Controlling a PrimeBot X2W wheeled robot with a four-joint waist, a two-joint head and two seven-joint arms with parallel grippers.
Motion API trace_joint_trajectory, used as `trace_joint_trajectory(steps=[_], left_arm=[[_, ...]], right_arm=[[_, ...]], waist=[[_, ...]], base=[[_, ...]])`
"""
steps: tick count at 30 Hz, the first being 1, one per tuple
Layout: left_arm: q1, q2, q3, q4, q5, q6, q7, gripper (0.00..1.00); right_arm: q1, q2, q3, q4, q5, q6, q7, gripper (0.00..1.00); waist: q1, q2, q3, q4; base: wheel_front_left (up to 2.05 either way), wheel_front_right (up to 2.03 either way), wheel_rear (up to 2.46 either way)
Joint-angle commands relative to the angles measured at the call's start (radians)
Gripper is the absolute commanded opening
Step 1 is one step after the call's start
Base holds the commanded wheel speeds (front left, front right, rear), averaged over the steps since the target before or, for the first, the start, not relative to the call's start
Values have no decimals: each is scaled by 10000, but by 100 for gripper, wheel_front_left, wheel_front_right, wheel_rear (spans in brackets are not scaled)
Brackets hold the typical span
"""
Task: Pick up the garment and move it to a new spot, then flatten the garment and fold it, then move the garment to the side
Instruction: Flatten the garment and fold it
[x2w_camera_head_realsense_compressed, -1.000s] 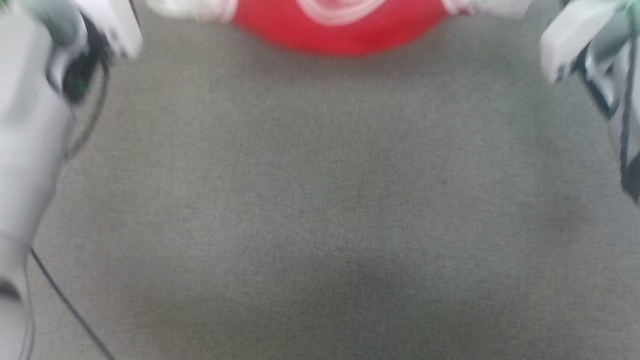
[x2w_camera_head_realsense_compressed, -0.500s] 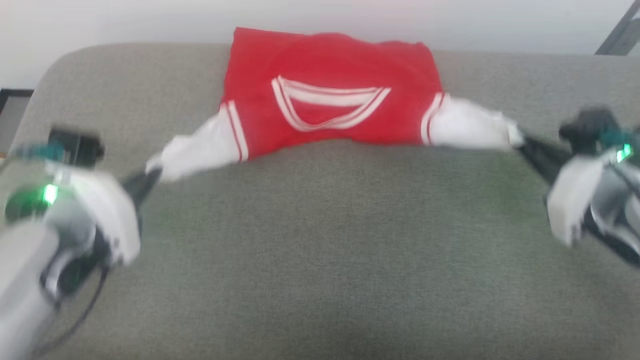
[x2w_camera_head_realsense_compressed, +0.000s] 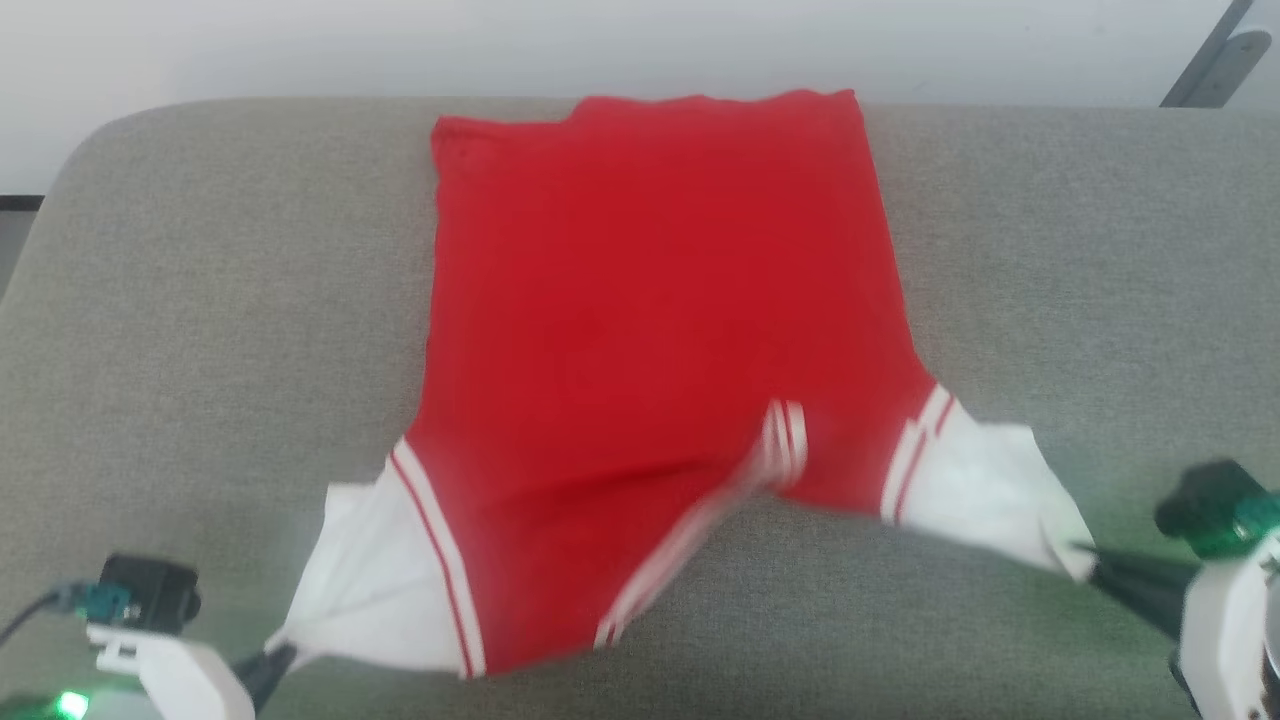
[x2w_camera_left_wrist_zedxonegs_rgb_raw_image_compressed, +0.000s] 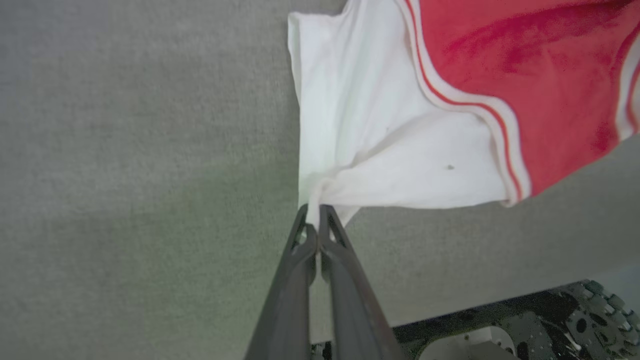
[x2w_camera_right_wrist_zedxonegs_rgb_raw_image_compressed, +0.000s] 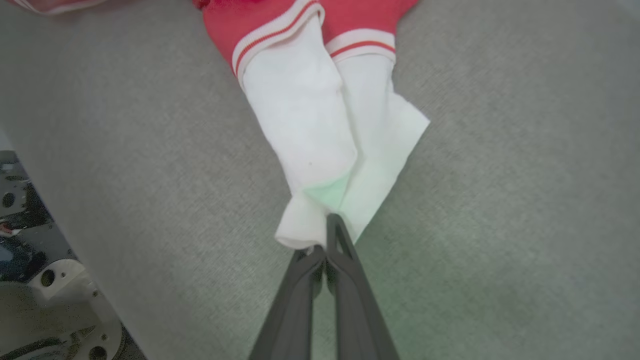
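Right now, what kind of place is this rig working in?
Likely an indoor test room set up for garment folding rather than a lived-in home: a grey upholstered platform with rounded corners, a pale wall behind it, a grey metal strut at far right, one red jersey spread on top.

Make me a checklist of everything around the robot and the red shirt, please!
Surface: grey fabric top with a rounded far left corner.
Job's things: red garment stretched over the surface, no lettering showing, white sleeves toward the robot.
Clutter: nothing seen.
Grippers: left pincer shut on one sleeve's tip; right pincer shut on the other sleeve's tip.
Cables: thin dark cable by the left wrist camera.
Surroundings: pale wall behind; grey bracket at far right.
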Motion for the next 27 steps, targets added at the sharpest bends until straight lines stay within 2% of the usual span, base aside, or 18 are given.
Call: trace_joint_trajectory(steps=[1, 7, 13, 14, 15, 16, 17, 24, 27], left_arm=[[314, 53, 0, -128, -108, 224, -119, 0], [896, -7, -18, -203, -430, 663, -338, 0], [924, -401, -66, -191, -497, 477, -516, 0], [883, -434, -111, -180, -441, 450, -495, 0], [826, -470, -148, -164, -385, 436, -472, 0], [826, -470, -148, -164, -385, 436, -472, 0], [746, -522, -149, -164, -339, 373, -489, 0], [348, -822, -226, -109, -64, 217, -443, 0], [119, -993, -250, -104, 74, 140, -408, 0]], right_arm=[[265, -195, 156, -147, 311, -18, 151, 0], [785, -610, 582, -496, 1436, -18, 705, 0], [910, -472, 362, 79, 1938, -18, 891, 0], [934, -393, 280, 169, 2029, -18, 918, 6], [899, -345, 136, 267, 2075, -18, 907, 56], [899, -345, 136, 267, 2075, -18, 907, 56], [862, -321, -52, 391, 2173, -18, 909, 100], [321, -359, -1480, 237, 2194, -18, 1147, 100], [-117, -123, -2365, 592, 1916, -18, 1335, 100]], waist=[[0, 0, 45, 6], [0, 0, 196, 95], [0, 0, 335, 168], [0, 0, 354, 185], [0, 0, 369, 201], [0, 0, 369, 201], [0, 0, 384, 221], [0, 0, 616, 419], [0, 0, 773, 544]], base=[[0, 0, 0], [0, 0, 0], [0, 0, 0], [0, 0, 0], [0, 0, 0], [0, 0, 0], [0, 0, 0], [0, 0, 0], [0, 0, 0]])
